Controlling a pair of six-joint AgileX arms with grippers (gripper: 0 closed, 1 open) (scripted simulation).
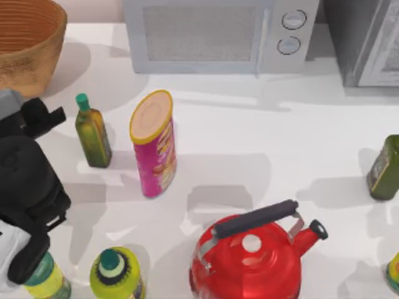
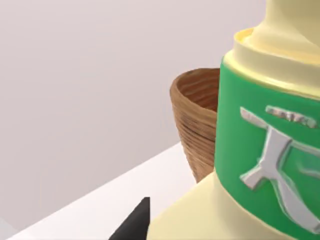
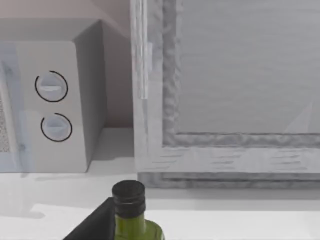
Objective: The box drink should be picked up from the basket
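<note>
The light brown woven basket [image 1: 28, 37] stands at the table's far left corner; part of its ribbed inside shows. The left wrist view has the basket [image 2: 197, 125] behind a large pale yellow bottle with a green label [image 2: 265, 165]. The box drink is hidden. My left arm is at the table's left edge, with my left gripper [image 1: 47, 116] pointing toward the basket and a short way in front of it. A dark edge of my right gripper [image 3: 95, 225] lies beside a green bottle with a black cap [image 3: 131, 215].
A microwave [image 1: 218, 34] and a grey cabinet [image 1: 368, 37] stand along the back. On the table are an olive oil bottle [image 1: 92, 134], a pink crisp can [image 1: 154, 146], a red kettle [image 1: 249, 255], yellow-green bottles [image 1: 115, 274] and a dark green bottle [image 1: 385, 168].
</note>
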